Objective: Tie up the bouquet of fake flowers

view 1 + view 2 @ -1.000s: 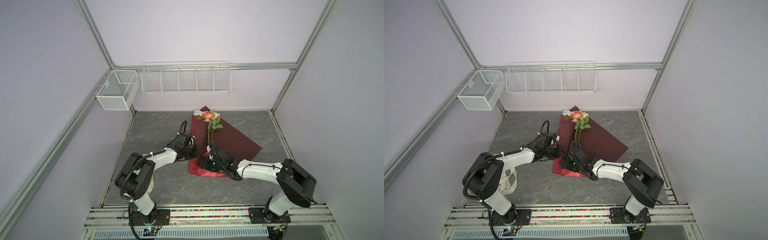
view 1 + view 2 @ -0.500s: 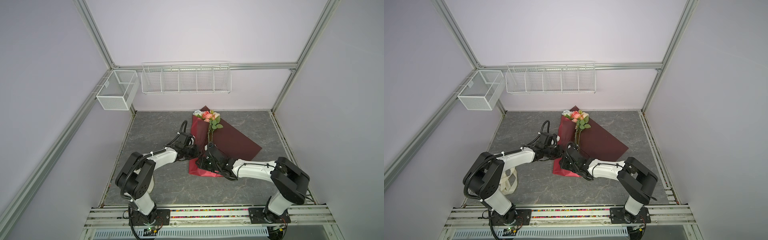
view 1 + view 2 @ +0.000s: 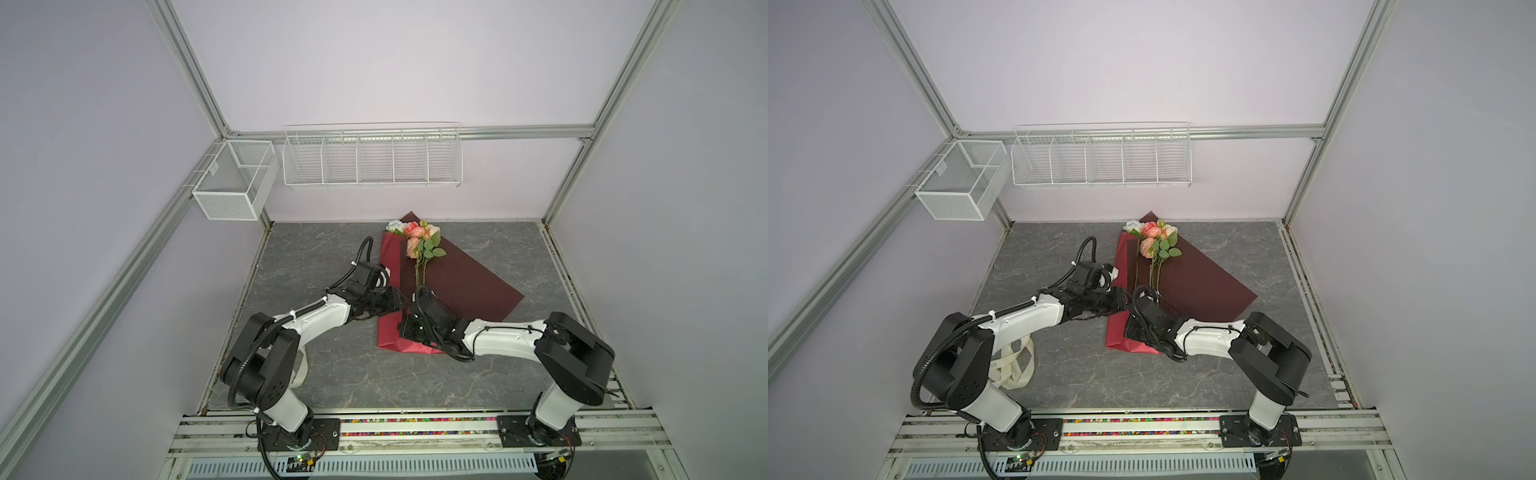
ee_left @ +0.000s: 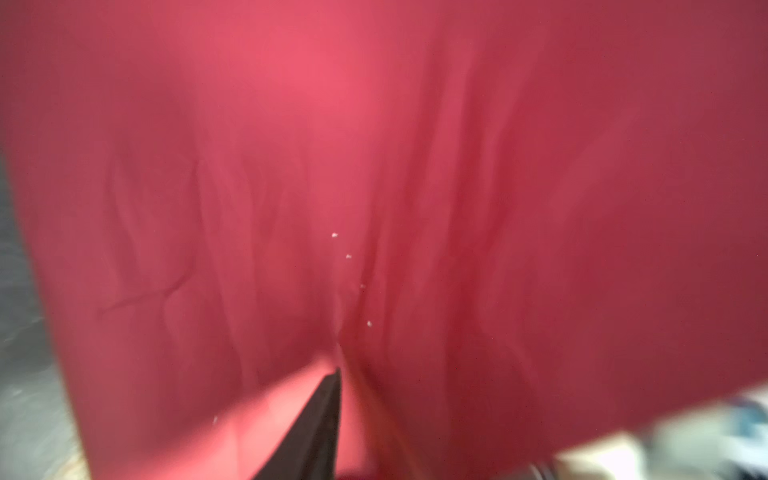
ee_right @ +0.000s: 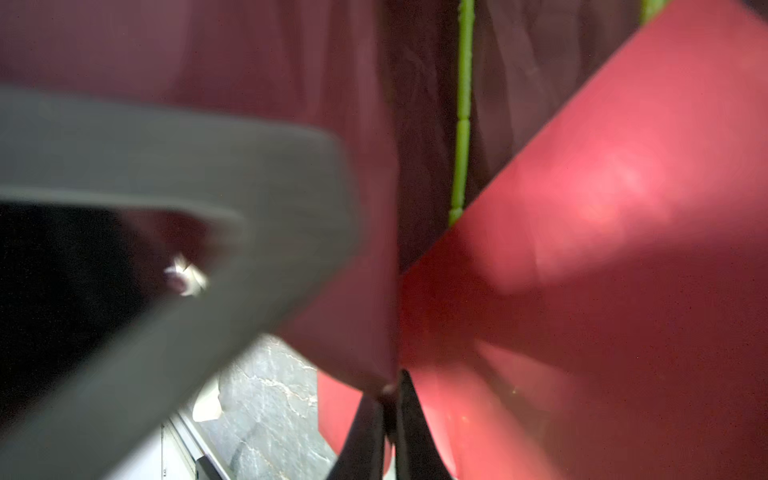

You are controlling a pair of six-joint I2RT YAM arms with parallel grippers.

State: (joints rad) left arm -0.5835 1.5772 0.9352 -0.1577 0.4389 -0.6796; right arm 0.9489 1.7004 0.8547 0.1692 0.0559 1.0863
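Note:
The bouquet of fake flowers [image 3: 419, 241] [image 3: 1156, 239] lies on a dark-red paper sheet [image 3: 465, 286] at the back middle, and its green stems [image 5: 463, 124] run toward the arms. The paper's left side is folded up over the stems. My right gripper [image 3: 415, 297] [image 5: 390, 395] is shut on the edge of that fold. Just left of it is my left gripper [image 3: 401, 302]. In the left wrist view one dark finger [image 4: 320, 419] stands off the middle against the paper, and the other finger is hidden behind it.
A cream printed ribbon [image 3: 1017, 365] lies on the grey floor under the left arm. Two white wire baskets [image 3: 372, 160] [image 3: 235, 178] hang on the back and left walls. Metal frame rails [image 3: 561, 266] edge the floor.
My right gripper stayed at the paper fold. My left gripper's jaws came apart at the same spot.

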